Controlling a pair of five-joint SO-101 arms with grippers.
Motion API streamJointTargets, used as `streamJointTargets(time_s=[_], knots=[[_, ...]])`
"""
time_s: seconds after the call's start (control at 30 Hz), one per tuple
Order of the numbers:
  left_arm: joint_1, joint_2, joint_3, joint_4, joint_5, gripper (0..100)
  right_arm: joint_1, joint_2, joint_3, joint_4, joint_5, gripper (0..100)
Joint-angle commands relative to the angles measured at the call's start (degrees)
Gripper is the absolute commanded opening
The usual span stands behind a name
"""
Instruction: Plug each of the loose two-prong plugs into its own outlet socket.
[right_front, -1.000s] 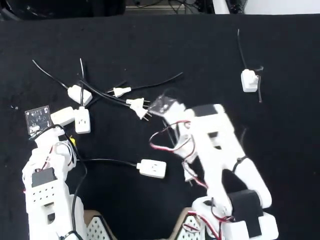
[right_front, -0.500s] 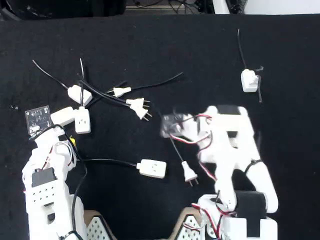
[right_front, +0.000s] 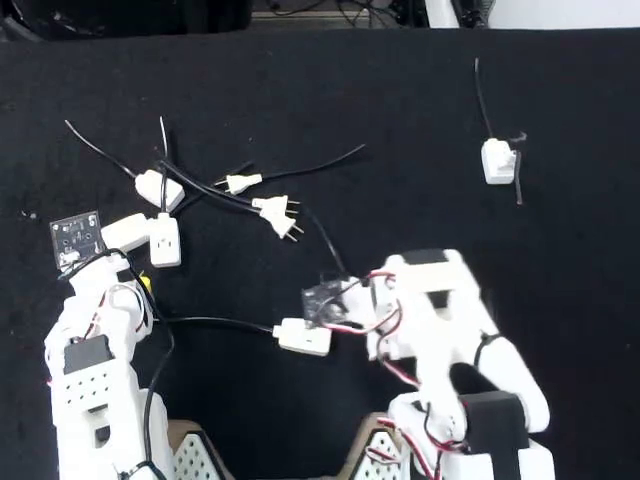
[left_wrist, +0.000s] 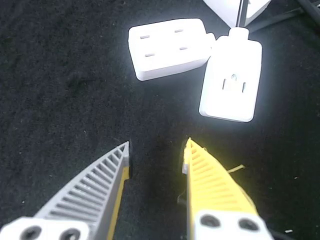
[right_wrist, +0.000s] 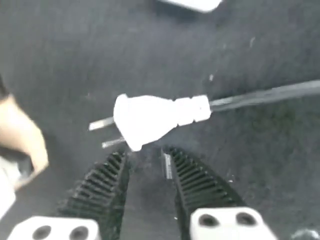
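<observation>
A white two-prong plug (right_wrist: 152, 117) lies on the black cloth just beyond the tips of my right gripper (right_wrist: 145, 157), its cord running off to one side. The black fingers (right_wrist: 107, 172) stand slightly apart with nothing between them. In the high view the right arm (right_front: 430, 300) hangs over that spot, beside a white outlet block (right_front: 305, 337) on a cord. My left gripper (left_wrist: 156, 150) is open and empty, a short way from a flat outlet block (left_wrist: 167, 47) and a corded single outlet (left_wrist: 231, 82). Three more plugs (right_front: 278, 213) (right_front: 240, 183) lie in the cord tangle.
Outlets cluster at the left (right_front: 165, 240) (right_front: 160, 188), and the left arm (right_front: 95, 340) stands in front of them. One outlet (right_front: 498, 160) lies alone at the far right. Black cords cross the upper left. Bare cloth spreads across the far middle and the right.
The right arm has swung back from the plug tangle toward the table's front, then left, and now covers the plug lying near the front outlet. The left arm has kept still.
</observation>
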Motion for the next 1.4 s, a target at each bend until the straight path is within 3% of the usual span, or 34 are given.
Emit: streamJointTargets(time_s=[0.0,0.13,0.37,0.7,0.8,0.93,1.17,1.37], knots=[[0.5,-0.5,-0.6,-0.5,0.1,18,-8.2,-0.2,-3.8,-3.1,-9.1,11.4],[0.5,-0.5,-0.6,-0.5,0.1,18,-11.6,-0.2,-5.6,-3.0,-14.5,11.3],[0.5,-0.5,-0.6,-0.5,0.1,18,-12.0,-0.2,-10.3,5.5,-15.0,11.3],[0.5,-0.5,-0.6,-0.5,0.1,18,-12.0,-0.3,-15.9,6.2,-17.8,13.1],[0.5,-0.5,-0.6,-0.5,0.1,18,-10.5,0.0,-15.3,6.2,-11.8,23.6],[0.5,-0.5,-0.6,-0.5,0.1,18,-9.8,-0.1,-12.9,5.0,4.9,35.3],[0.1,-0.5,-0.6,-0.5,0.1,18,-11.3,0.0,-10.2,-2.4,20.7,30.1],[0.1,-0.5,-0.6,-0.5,0.1,18,-14.9,0.0,-7.6,0.7,21.3,30.0]])
